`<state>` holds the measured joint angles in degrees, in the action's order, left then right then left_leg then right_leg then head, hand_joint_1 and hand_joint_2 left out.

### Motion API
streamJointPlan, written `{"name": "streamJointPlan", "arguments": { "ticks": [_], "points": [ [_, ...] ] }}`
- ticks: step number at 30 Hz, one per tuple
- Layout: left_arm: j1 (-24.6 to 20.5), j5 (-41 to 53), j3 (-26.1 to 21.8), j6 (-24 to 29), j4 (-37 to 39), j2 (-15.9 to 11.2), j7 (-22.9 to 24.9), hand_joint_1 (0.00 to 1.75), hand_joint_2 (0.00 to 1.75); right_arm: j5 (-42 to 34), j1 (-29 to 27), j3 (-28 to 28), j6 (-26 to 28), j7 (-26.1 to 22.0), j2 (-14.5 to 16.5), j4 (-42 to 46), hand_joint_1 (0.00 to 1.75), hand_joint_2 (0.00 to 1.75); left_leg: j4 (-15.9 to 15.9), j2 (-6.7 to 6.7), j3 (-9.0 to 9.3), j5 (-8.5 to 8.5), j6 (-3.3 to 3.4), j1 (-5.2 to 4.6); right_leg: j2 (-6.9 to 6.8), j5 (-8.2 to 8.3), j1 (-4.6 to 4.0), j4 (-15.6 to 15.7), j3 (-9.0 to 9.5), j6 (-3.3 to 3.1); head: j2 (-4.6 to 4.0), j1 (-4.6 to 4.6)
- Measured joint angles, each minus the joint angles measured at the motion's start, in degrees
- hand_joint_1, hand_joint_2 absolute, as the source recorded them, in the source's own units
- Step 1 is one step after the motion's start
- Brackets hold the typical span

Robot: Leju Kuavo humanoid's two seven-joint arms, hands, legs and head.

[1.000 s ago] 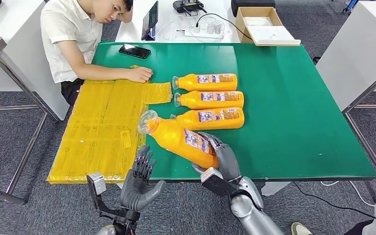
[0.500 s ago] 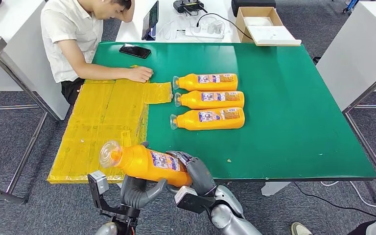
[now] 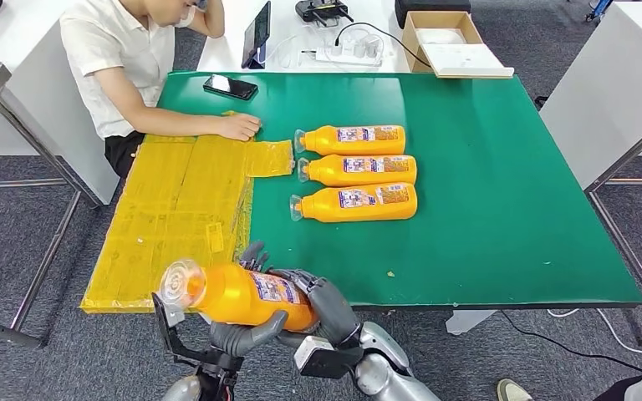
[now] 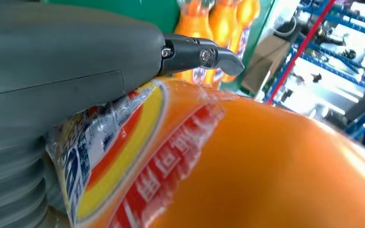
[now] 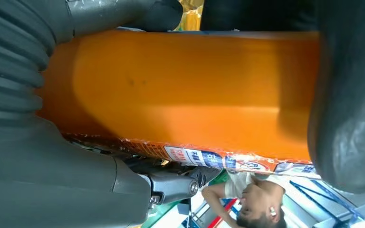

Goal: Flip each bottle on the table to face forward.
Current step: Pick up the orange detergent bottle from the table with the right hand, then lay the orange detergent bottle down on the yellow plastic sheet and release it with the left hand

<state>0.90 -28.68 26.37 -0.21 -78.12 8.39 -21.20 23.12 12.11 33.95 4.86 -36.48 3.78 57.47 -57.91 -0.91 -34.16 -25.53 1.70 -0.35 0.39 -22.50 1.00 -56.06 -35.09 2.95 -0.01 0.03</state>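
Orange bottle lies sideways off the table's near edge; your right hand and left hand both grip it. Three bottles lie mid-table.

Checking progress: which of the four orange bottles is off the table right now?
The bottle at the table's near edge, held between the left hand and right hand. The other three lie in a row on the green table.

Glossy orange plastic bottle; matt green tabletop; crinkled yellow film.
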Motion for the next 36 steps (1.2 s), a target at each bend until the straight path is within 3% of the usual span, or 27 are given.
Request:
{"name": "streamJointPlan", "arguments": {
  "ticks": [1, 3, 5, 10, 18, 22, 31, 36],
  "points": [
    [-0.04, -0.79, -0.11, -0.53, 0.38, 0.22, 0.01, 0.77, 1.75, -0.17, 0.04, 0.23, 0.10, -0.29, 0.01, -0.19, 1.75, 1.75, 0.00, 0.01, 0.00, 0.00, 0.00, 0.00, 0.00, 0.00, 0.00, 0.00, 0.00, 0.00, 0.01, 0.01],
    [-0.06, -2.48, -0.39, -1.75, 0.92, 0.60, 0.03, 1.64, 1.75, -0.53, 0.20, 0.61, 0.36, -0.69, 0.04, -0.76, 0.87, 1.75, 0.00, 0.02, 0.00, 0.00, 0.00, -0.01, 0.01, 0.00, 0.01, 0.00, 0.00, 0.00, -0.01, 0.01],
    [-0.05, -5.04, -0.74, -3.60, 1.11, 0.95, 0.18, 1.75, 1.75, -1.00, 0.44, 1.08, 0.55, -1.14, 0.07, -1.53, 0.00, 1.75, 0.00, 0.01, -0.01, 0.00, 0.00, -0.02, 0.00, 0.00, 0.01, 0.01, -0.01, 0.00, -0.01, 0.01],
    [0.03, -14.51, -3.07, -11.12, 0.26, 1.98, 1.76, 1.75, 1.75, -1.98, 0.51, 2.18, 1.78, -1.60, 0.85, -2.96, 0.00, 1.75, 0.00, 0.03, -0.01, 0.00, 0.00, 0.00, 0.01, 0.01, -0.01, 0.00, -0.04, 0.00, -0.01, -0.02],
    [0.26, -13.46, -4.82, -12.25, 0.39, 2.07, 1.60, 1.75, 1.75, -1.81, 0.07, 2.46, 2.89, -1.72, 1.70, -3.32, 0.00, 1.75, 0.00, 0.03, -0.02, 0.00, 0.00, 0.01, 0.01, 0.00, -0.01, 0.00, -0.06, 0.00, 0.01, -0.01],
    [0.51, -13.49, -5.27, -11.60, 0.57, 2.46, 0.92, 1.75, 1.75, -0.22, -1.07, 2.46, 6.12, -1.70, 1.83, -2.50, 0.00, 0.00, 0.00, 0.03, -0.04, 0.00, 0.00, 0.00, 0.01, 0.00, 0.00, 0.00, -0.06, 0.00, 0.01, 0.01],
    [0.27, -8.10, -8.10, -4.32, 0.41, 2.76, -0.88, 1.75, 1.75, 3.18, -5.99, 2.83, 15.63, -1.72, 1.34, 2.71, 0.00, 0.00, 0.00, 0.01, -0.07, -0.01, 0.00, 0.01, 0.00, 0.00, -0.01, 0.00, -0.08, 0.00, 0.01, -0.01],
    [0.02, 4.31, -9.94, 5.88, 0.64, 1.41, -3.97, 1.75, 1.75, 4.14, -10.08, 2.12, 29.75, -1.74, -0.02, 12.24, 0.00, 0.00, 0.00, 0.03, -0.08, -0.01, 0.00, 0.01, 0.01, 0.00, -0.01, 0.00, -0.08, 0.00, 0.01, -0.01]
  ]
}}
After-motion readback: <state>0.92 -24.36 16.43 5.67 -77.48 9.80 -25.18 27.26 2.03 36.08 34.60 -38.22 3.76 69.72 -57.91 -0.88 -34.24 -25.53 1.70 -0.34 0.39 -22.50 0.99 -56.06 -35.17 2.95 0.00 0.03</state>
